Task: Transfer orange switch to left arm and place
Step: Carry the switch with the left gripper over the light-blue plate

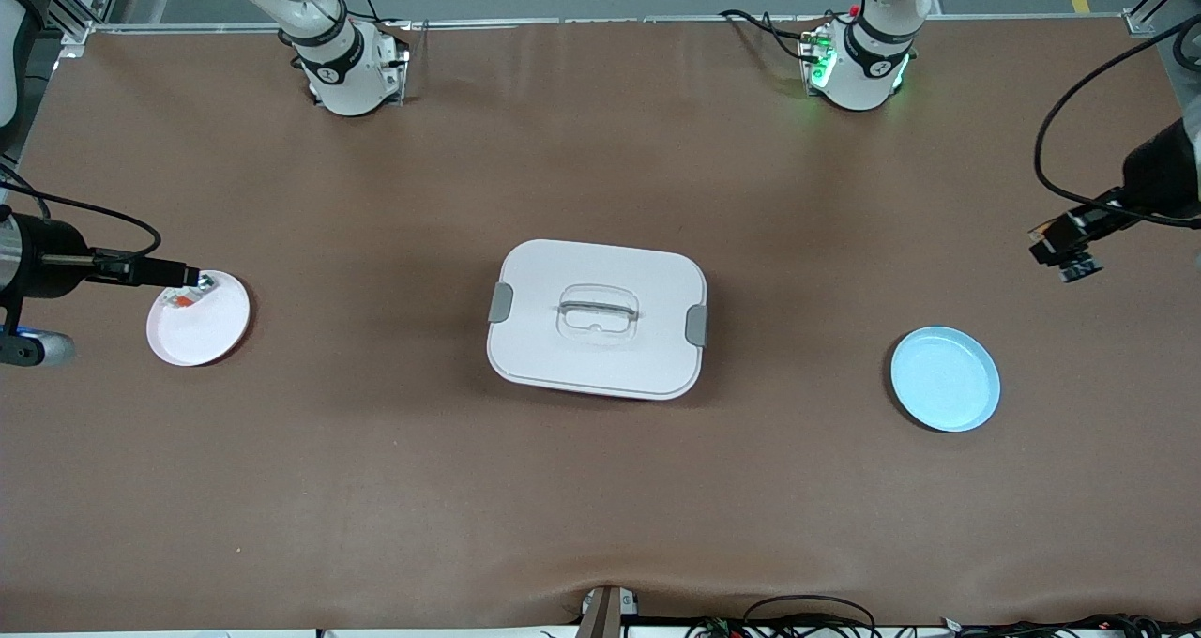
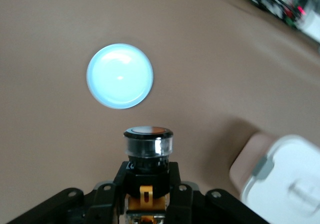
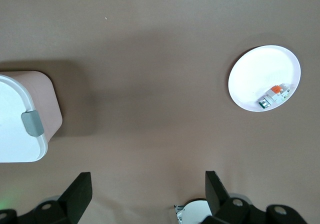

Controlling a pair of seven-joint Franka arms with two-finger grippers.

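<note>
The orange switch [image 2: 148,141], a black blocky part whose round cap faces away from the wrist, sits between the fingers of my left gripper [image 2: 148,176], which is shut on it. That gripper [image 1: 1060,249] hangs in the air over the left arm's end of the table, with the switch [image 1: 1079,267] at its tip. The white lidded box [image 1: 598,319] with grey clips stands mid-table. My right gripper [image 3: 148,184] is open and holds nothing, up over the right arm's end of the table beside the pale pink plate [image 1: 211,328].
A round blue plate [image 1: 945,378] lies between the box and the left arm's end, nearer the front camera than the left gripper. The pink plate [image 3: 260,71] holds a small silver-white part [image 3: 274,96] with a red bit. Cables run along the table's front edge [image 1: 807,619].
</note>
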